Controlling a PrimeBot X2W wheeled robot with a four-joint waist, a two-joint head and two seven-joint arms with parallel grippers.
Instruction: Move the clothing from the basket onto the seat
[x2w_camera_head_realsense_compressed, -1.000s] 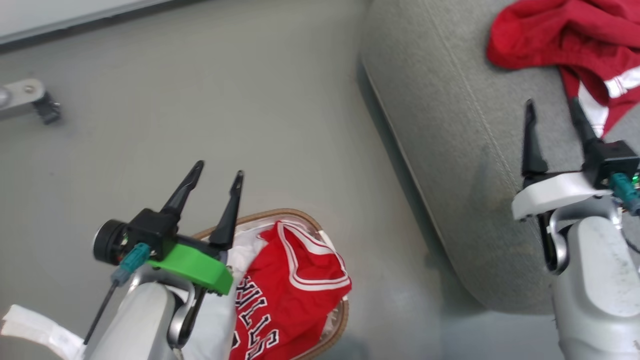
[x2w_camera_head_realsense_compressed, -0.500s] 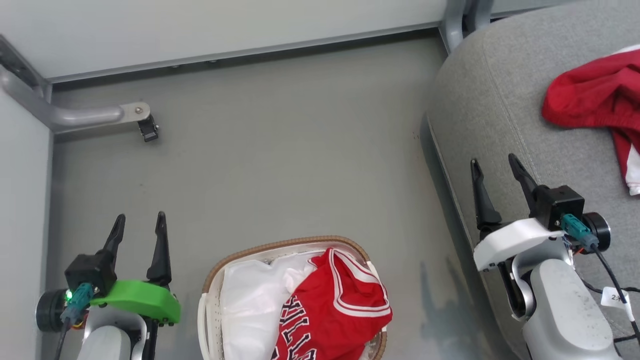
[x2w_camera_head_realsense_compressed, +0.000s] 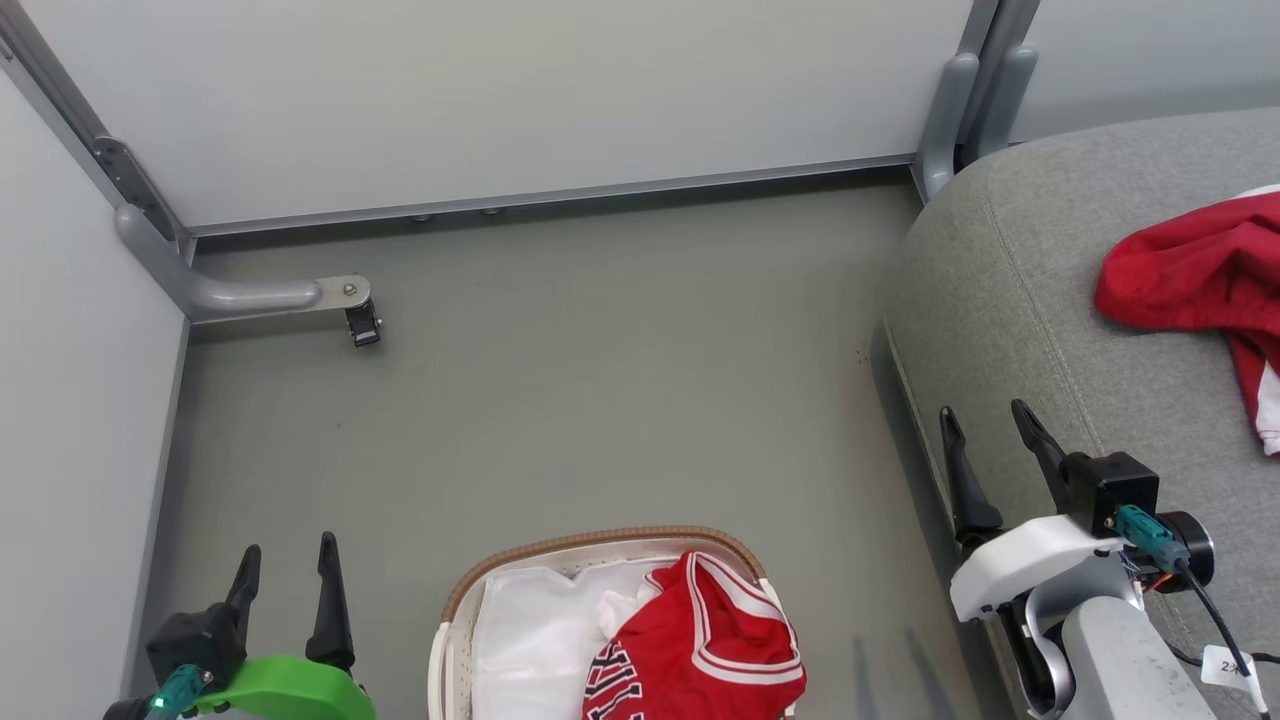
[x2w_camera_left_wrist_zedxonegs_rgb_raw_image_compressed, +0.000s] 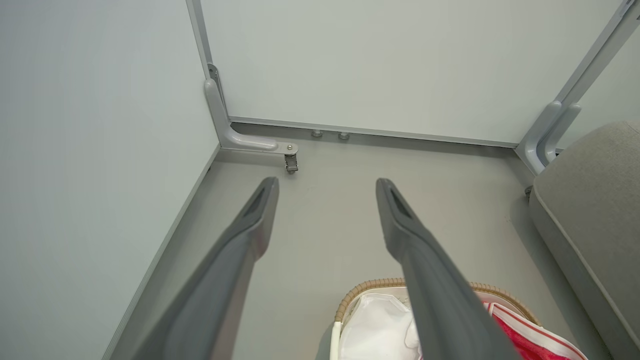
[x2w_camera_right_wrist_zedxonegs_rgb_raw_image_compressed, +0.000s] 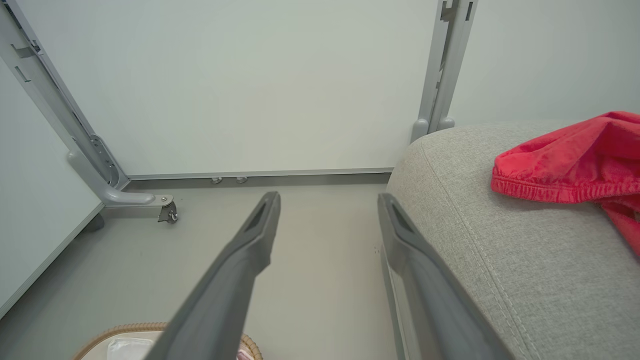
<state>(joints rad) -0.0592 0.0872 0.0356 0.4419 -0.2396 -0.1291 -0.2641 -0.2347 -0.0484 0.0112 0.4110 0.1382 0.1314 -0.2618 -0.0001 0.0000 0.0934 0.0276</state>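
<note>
The red jersey (x2w_camera_head_realsense_compressed: 700, 650) with black and white lettering lies crumpled in the right half of the white basket (x2w_camera_head_realsense_compressed: 600, 542), over its white lining (x2w_camera_head_realsense_compressed: 530, 640). Red shorts (x2w_camera_head_realsense_compressed: 1195, 275) with white trim lie on the grey seat (x2w_camera_head_realsense_compressed: 1020, 300) at the right. My left gripper (x2w_camera_head_realsense_compressed: 285, 565) stands open and empty at the lower left, apart from the basket. My right gripper (x2w_camera_head_realsense_compressed: 985, 425) is open and empty over the seat's left edge. The left wrist view shows the basket rim (x2w_camera_left_wrist_zedxonegs_rgb_raw_image_compressed: 372, 286) and a strip of jersey (x2w_camera_left_wrist_zedxonegs_rgb_raw_image_compressed: 525, 332); the right wrist view shows the shorts (x2w_camera_right_wrist_zedxonegs_rgb_raw_image_compressed: 570, 162) on the seat (x2w_camera_right_wrist_zedxonegs_rgb_raw_image_compressed: 500, 240).
Pale partition panels (x2w_camera_head_realsense_compressed: 500, 90) close off the back and left. A grey metal foot with a castor (x2w_camera_head_realsense_compressed: 345, 300) juts onto the floor at the left. A grey post (x2w_camera_head_realsense_compressed: 960, 90) stands by the seat's back corner. Open grey floor (x2w_camera_head_realsense_compressed: 600, 380) lies beyond the basket.
The head camera has tilted up, so everything sits lower in the picture. Both grippers have moved left; the right one has pulled away from the shorts. Both stay open.
</note>
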